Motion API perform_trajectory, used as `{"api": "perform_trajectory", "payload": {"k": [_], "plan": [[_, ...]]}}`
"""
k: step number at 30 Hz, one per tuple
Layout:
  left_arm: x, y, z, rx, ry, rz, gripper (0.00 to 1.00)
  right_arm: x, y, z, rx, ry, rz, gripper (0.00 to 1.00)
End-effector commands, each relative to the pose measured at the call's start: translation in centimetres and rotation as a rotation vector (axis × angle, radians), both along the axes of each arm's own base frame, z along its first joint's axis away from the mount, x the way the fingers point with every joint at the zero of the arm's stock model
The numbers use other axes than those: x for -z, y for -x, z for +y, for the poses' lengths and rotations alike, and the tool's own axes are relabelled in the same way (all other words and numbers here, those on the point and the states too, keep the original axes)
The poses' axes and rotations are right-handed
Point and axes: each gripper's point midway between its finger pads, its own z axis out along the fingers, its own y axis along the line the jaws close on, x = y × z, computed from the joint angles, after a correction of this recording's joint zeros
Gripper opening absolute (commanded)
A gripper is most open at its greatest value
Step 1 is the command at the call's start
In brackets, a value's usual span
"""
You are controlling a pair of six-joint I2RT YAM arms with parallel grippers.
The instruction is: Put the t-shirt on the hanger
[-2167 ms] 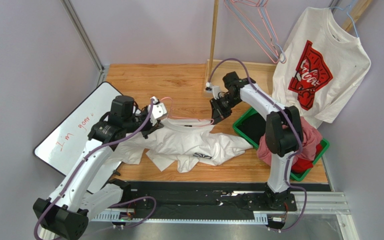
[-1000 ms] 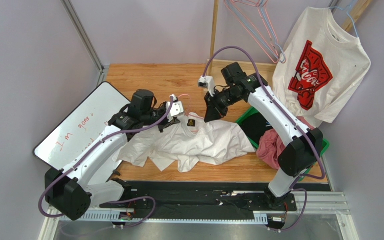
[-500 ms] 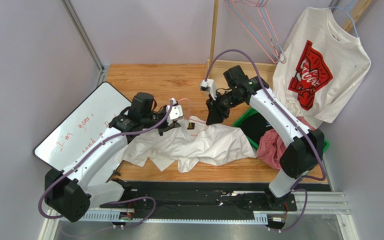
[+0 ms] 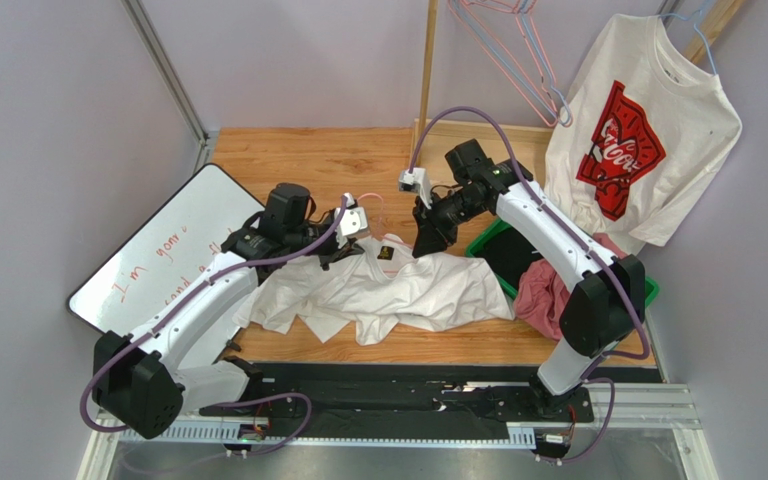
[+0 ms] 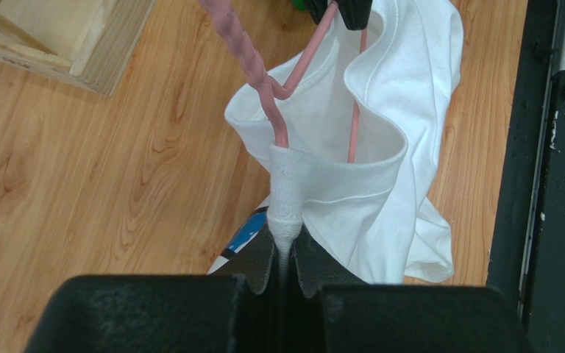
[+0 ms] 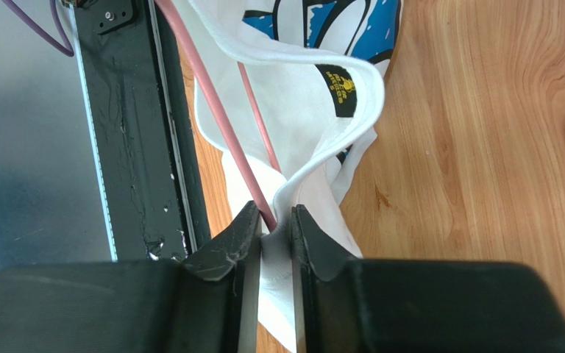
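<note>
The white t-shirt [image 4: 408, 290] lies crumpled on the wooden table between my two arms, its neck opening lifted. My left gripper [image 4: 343, 240] is shut on the collar's ribbed edge [image 5: 285, 198]. The pink hanger [image 5: 252, 66] runs down into the neck opening, and its hook [image 4: 370, 199] sticks up between the grippers. My right gripper [image 6: 273, 224] is closed on the opposite side of the collar, with the hanger wire [image 6: 212, 95] passing along its left pad. The dark neck label [image 6: 339, 92] shows inside the neck and the blue print [image 6: 315, 22] outside it.
A whiteboard [image 4: 158, 250] leans at the left. A green bin [image 4: 503, 255] with pink and red clothes [image 4: 548, 290] stands at the right. Behind hang a white shirt with a red graphic [image 4: 638, 130], spare wire hangers [image 4: 518, 60] and a wooden post [image 4: 426, 70]. A black rail [image 4: 408, 385] runs along the near edge.
The left arm has carried the collar to the right and the shirt has bunched toward the middle. The right gripper has come up to the collar's other side and narrowed on it.
</note>
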Motion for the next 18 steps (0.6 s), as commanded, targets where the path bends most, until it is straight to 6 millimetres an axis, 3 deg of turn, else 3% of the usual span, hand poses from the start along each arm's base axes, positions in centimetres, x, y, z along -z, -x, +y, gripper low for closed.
{"api": "perform_trajectory", "payload": {"k": [1,10,11,13,18], "plan": [[-2.6,-0.7,-1.5,0.037,0.079,-0.044,0.00,-2.5,0.1,2.1,-0.044,-0.113,-0.055,0.16],[-2.7,-0.5,-2.0,0.051,0.084,-0.032,0.00,-3.4,-0.5,3.4,-0.032,-0.142,-0.050,0.12],[-2.6,-0.3,-2.0,0.053,0.081,-0.025,0.00,-3.4,-0.6,3.4,-0.027,-0.139,-0.046,0.03],[-2.4,-0.2,-1.7,0.041,0.069,-0.018,0.00,-3.2,-0.8,3.2,-0.015,-0.125,-0.055,0.00],[-1.0,-0.2,0.9,-0.022,0.041,0.057,0.20,-3.7,-0.8,1.3,0.016,-0.121,-0.097,0.00]]}}
